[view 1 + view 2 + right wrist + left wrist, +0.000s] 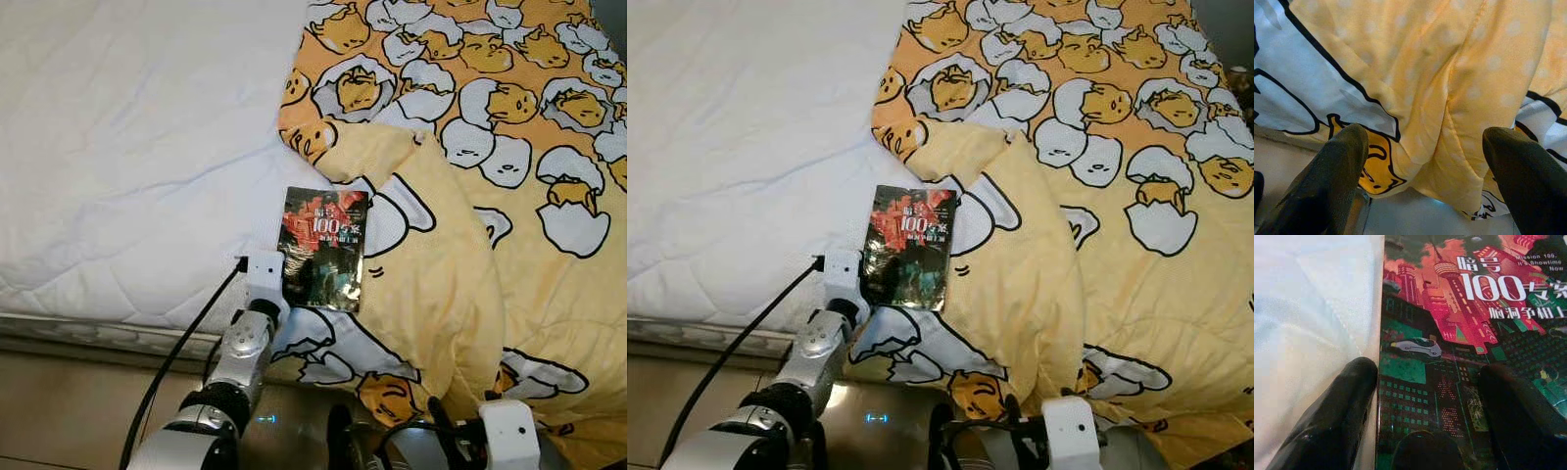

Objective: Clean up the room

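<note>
Bright even light, head views sharp; left wrist view soft, glare on book (1459, 357).

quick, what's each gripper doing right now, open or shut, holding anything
Left gripper: open, fingers spread at the left edge of the book, nothing gripped yet.
Right gripper: open, holding nothing, by the yellow quilt.
</note>
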Motion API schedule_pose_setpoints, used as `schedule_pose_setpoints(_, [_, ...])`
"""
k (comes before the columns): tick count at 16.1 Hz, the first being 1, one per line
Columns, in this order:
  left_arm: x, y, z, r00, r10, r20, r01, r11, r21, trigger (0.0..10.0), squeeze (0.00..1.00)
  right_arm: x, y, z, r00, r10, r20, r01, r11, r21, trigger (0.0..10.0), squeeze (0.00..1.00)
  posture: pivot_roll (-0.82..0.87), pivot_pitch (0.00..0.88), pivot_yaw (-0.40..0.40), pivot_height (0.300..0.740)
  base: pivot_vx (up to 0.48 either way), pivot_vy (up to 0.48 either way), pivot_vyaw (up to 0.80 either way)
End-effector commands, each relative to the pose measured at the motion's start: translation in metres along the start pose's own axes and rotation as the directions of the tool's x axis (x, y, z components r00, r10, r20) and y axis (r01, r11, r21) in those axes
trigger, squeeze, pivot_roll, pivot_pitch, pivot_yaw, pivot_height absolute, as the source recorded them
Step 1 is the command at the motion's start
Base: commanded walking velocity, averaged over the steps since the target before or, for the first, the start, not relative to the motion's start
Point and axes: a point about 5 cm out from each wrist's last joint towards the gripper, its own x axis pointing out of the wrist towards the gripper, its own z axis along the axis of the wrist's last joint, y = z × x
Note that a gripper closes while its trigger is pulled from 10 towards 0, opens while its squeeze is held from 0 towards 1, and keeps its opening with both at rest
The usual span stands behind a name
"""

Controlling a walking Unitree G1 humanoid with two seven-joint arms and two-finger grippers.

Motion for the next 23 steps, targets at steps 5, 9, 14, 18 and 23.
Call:
schedule_pose_setpoints(5, [-0.018, -0.030, -0.052, 0.940, -0.146, -0.310, 0.073, 0.969, -0.235, 10.0, 0.00, -0.001, -0.006, -0.011, 0.999, -0.025, -0.047, 0.024, 1.000, -0.007, 10.0, 0.00, -0.15, 0.347, -0.104, 0.740, 0.000, 0.000, 0.00])
schedule_pose_setpoints(9, [-0.015, -0.029, -0.049, 0.932, -0.153, -0.328, 0.103, 0.981, -0.165, 0.0, 0.00, 0.002, -0.008, -0.010, 0.999, -0.031, -0.045, 0.031, 1.000, -0.007, 10.0, 0.00, -0.15, 0.342, -0.102, 0.740, 0.000, 0.000, 0.00])
schedule_pose_setpoints(14, [-0.023, -0.028, -0.062, 0.898, -0.155, -0.411, 0.083, 0.979, -0.187, 0.0, 0.00, 0.008, -0.007, -0.013, 0.998, -0.031, -0.053, 0.031, 0.999, 0.006, 10.0, 0.00, -0.14, 0.302, -0.098, 0.740, 0.000, 0.000, 0.00])
schedule_pose_setpoints(18, [-0.024, -0.034, -0.063, 0.885, -0.199, -0.422, 0.141, 0.976, -0.164, 0.0, 0.00, 0.011, -0.010, -0.011, 0.999, -0.016, -0.033, 0.016, 1.000, 0.002, 10.0, 0.00, -0.13, 0.305, -0.092, 0.740, 0.000, 0.000, 0.00])
schedule_pose_setpoints(23, [-0.018, -0.038, -0.054, 0.901, -0.259, -0.348, 0.147, 0.937, -0.317, 0.0, 0.00, 0.020, -0.010, -0.011, 0.999, -0.033, -0.031, 0.034, 0.999, 0.024, 10.0, 0.00, -0.11, 0.289, -0.082, 0.740, 0.000, 0.000, 0.00])
